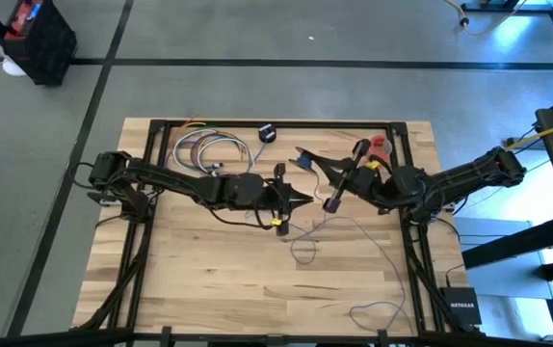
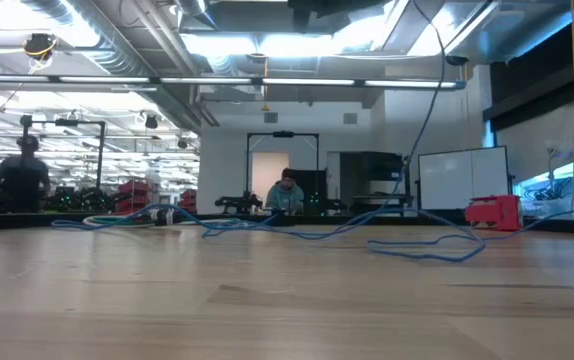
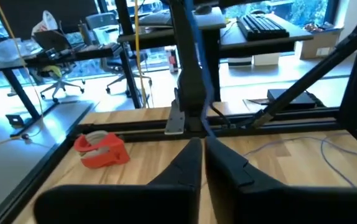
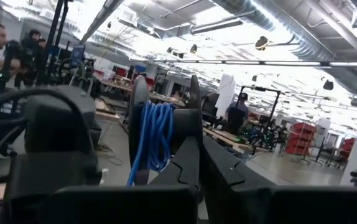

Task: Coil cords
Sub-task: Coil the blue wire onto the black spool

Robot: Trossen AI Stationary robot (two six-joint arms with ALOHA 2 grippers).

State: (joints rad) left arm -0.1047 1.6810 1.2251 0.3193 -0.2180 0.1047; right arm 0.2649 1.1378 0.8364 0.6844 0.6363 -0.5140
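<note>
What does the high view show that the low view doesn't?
Only the high view: both arms over the table's middle, the left end effector and the right end effector tip to tip, plus a coiled bundle of cords and a small black puck near the table's far edge.

Only the low view: people in the room beyond.

Both: the wooden table, the loose bluish cord and the red tape roll.

The black box (image 1: 460,308) by the table's corner seems to read "NETGEAR"; nothing else is legible.
</note>
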